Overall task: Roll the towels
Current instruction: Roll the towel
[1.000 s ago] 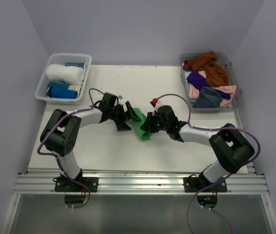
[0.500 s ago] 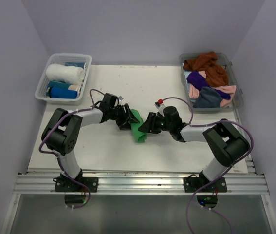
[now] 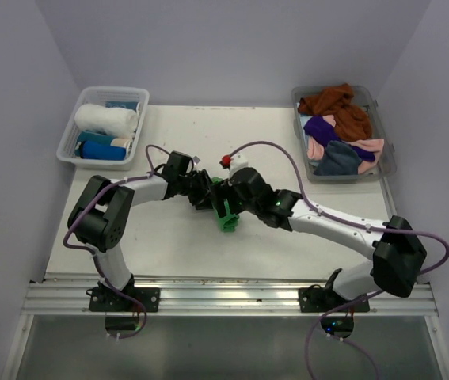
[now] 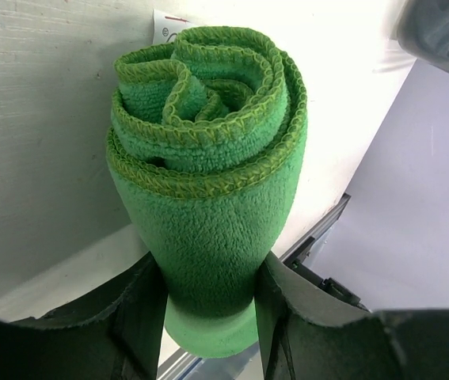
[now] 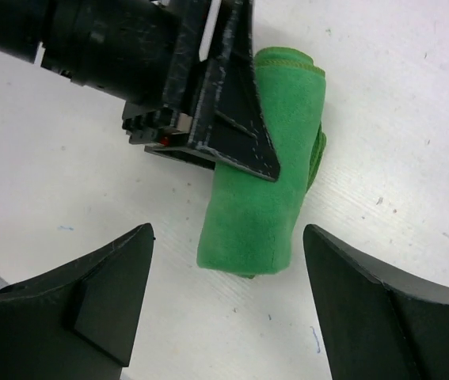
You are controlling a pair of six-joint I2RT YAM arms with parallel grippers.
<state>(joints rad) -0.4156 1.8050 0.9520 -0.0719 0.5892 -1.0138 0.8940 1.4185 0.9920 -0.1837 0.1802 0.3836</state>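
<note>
**A:** Surface and room?

**B:** White table (image 3: 176,237), matt, with faint scuffs. Pale lilac walls (image 3: 232,47) on three sides. Metal rail (image 3: 232,297) along the near edge, carrying both arm bases.

**A:** Other things around?

**B:** White basket (image 3: 142,127) at the far left corner. It holds a rolled white towel (image 3: 107,119) and, nearer the arms, a blue towel (image 3: 101,150). Clear tub (image 3: 388,154) at the far right corner, with loose towels heaped in it: rust-brown towel (image 3: 339,103) at the back, then purple towel (image 3: 319,127), pink towel (image 3: 315,149) and grey towel (image 3: 339,158). Both containers sit well apart from the arms' working spot.

**A:** Anything in the way?

**B:** The two wrists crowd together at mid-table. From overhead they hide most of the green towel (image 3: 228,224), and only its near end shows.

**A:** Where is that towel?

**B:** At the table's centre, wound into a tight roll (image 4: 208,182) and lying on the surface. The spiral end faces the left wrist camera.

**A:** Grippers?

**B:** The left gripper (image 4: 208,309) is closed partway onto the roll, one finger (image 4: 137,309) pressed into each flank. The right gripper (image 5: 228,233) hangs over the same roll (image 5: 260,206), spread wide. Its fingers (image 5: 105,293) stand clear on both sides and hold nothing.
</note>
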